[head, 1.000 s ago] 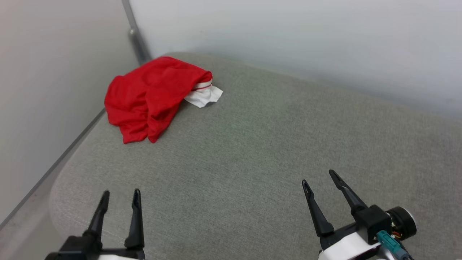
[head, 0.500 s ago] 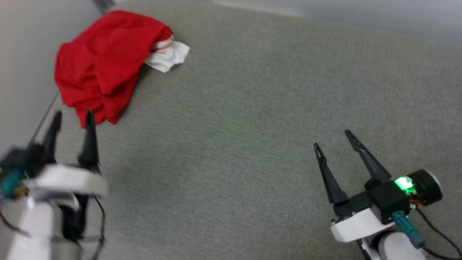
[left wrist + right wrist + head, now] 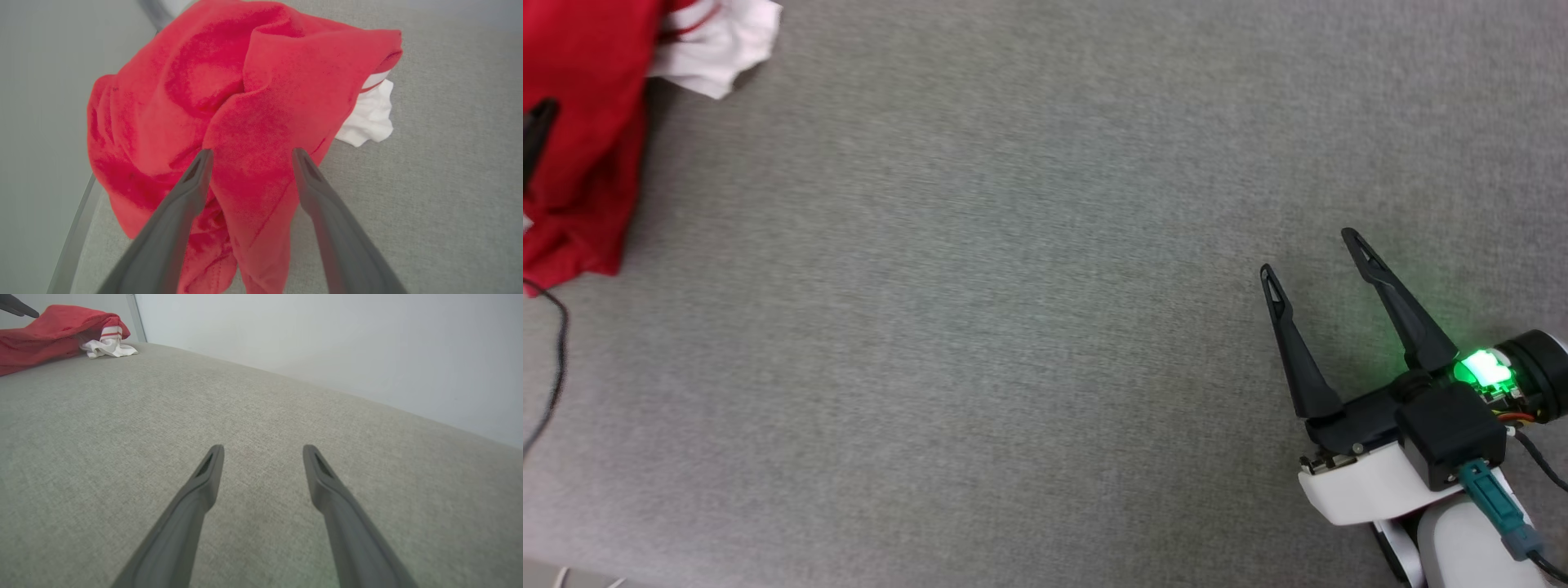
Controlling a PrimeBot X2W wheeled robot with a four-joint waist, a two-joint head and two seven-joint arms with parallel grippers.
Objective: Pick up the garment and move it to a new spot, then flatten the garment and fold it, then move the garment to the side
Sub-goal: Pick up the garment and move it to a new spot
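The garment is a crumpled red heap with a white sleeve sticking out at its right side. It lies at the far left of the grey cushion, cut off by the head view's left edge. My left gripper is open and hangs just over the heap, a raised red fold lying between its fingers. One of its dark fingers shows against the red cloth. My right gripper is open with nothing in it, low over bare cushion at the right, far from the garment.
A pale wall runs behind the cushion, and a metal rail stands in the corner behind the heap. A grey wall and ledge border the cushion's left side. A thin black cable hangs at the left.
The head camera has swung down and right, sliding the garment to the picture's top-left corner. My left gripper has moved forward from the near edge to over the garment. Both grippers stay open.
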